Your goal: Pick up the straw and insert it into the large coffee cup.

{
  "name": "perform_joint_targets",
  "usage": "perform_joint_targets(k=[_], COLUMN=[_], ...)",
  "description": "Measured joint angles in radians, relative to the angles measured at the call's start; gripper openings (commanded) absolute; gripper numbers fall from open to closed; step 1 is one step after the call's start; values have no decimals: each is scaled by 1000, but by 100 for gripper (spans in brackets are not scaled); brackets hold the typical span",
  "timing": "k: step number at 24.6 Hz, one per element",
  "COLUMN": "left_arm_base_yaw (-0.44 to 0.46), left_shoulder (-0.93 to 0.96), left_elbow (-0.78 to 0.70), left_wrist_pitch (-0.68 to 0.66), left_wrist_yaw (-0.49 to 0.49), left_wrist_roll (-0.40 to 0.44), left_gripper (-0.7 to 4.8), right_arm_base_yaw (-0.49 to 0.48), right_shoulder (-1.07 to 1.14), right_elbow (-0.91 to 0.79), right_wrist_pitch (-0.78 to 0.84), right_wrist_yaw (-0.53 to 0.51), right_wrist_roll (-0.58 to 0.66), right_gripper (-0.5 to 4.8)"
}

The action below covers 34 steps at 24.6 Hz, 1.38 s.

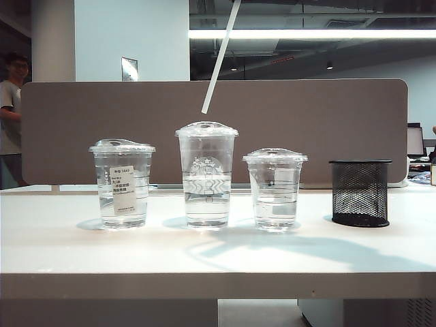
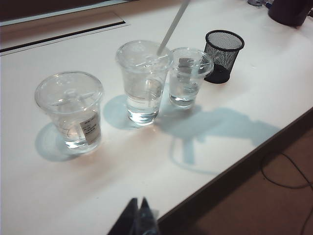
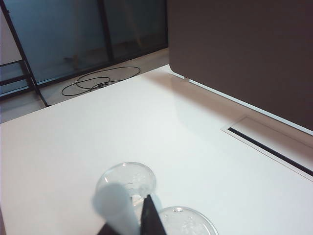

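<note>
The straw point(image 1: 219, 61) is long, thin and white, and hangs tilted from above the exterior view. Its lower end hovers just over the domed lid of the large coffee cup point(image 1: 206, 174), the tallest clear cup in the middle of the row. The left wrist view shows the straw point(image 2: 172, 29) slanting down to the lid of that cup point(image 2: 143, 81). My right gripper point(image 3: 128, 218) is shut on the straw point(image 3: 117, 208), which is blurred close to its camera; this gripper is above the exterior view. My left gripper point(image 2: 139, 215) is shut and empty near the table's front edge.
A shorter clear cup with a white label point(image 1: 122, 184) stands left of the large cup, and the shortest clear cup point(image 1: 275, 189) right of it. A black mesh holder point(image 1: 360, 192) stands further right. A grey partition point(image 1: 306, 122) closes off the back of the white table point(image 1: 218, 259).
</note>
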Motion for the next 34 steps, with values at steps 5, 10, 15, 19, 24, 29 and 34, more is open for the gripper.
perform_joint_targets(k=[5, 10, 15, 19, 24, 29, 34], left_arm_base_yaw=[0, 0, 0, 0, 0, 0, 0], left_shoulder=[0, 0, 0, -1, 0, 0, 0], left_elbow=[0, 0, 0, 0, 0, 0, 0], left_wrist_pitch=[0, 0, 0, 1, 6, 19, 19], left_wrist_yaw=[0, 0, 0, 0, 0, 0, 0], left_wrist_roll=[0, 0, 0, 0, 0, 0, 0], left_gripper=[-4, -4, -5, -5, -5, -4, -5], right_arm_base_yaw=[0, 2, 14, 12, 13, 13, 13], right_shoulder=[16, 33, 38, 61, 106, 157, 204], right_elbow=[0, 1, 1, 1, 1, 1, 1], right_wrist_pitch=[-1, -3, -14, -19, -27, -26, -15], right_wrist_yaw=[3, 2, 2, 3, 2, -1, -19], right_wrist_roll=[0, 0, -3, -3, -3, -3, -3], right_gripper=[40, 40, 40, 40, 40, 40, 92])
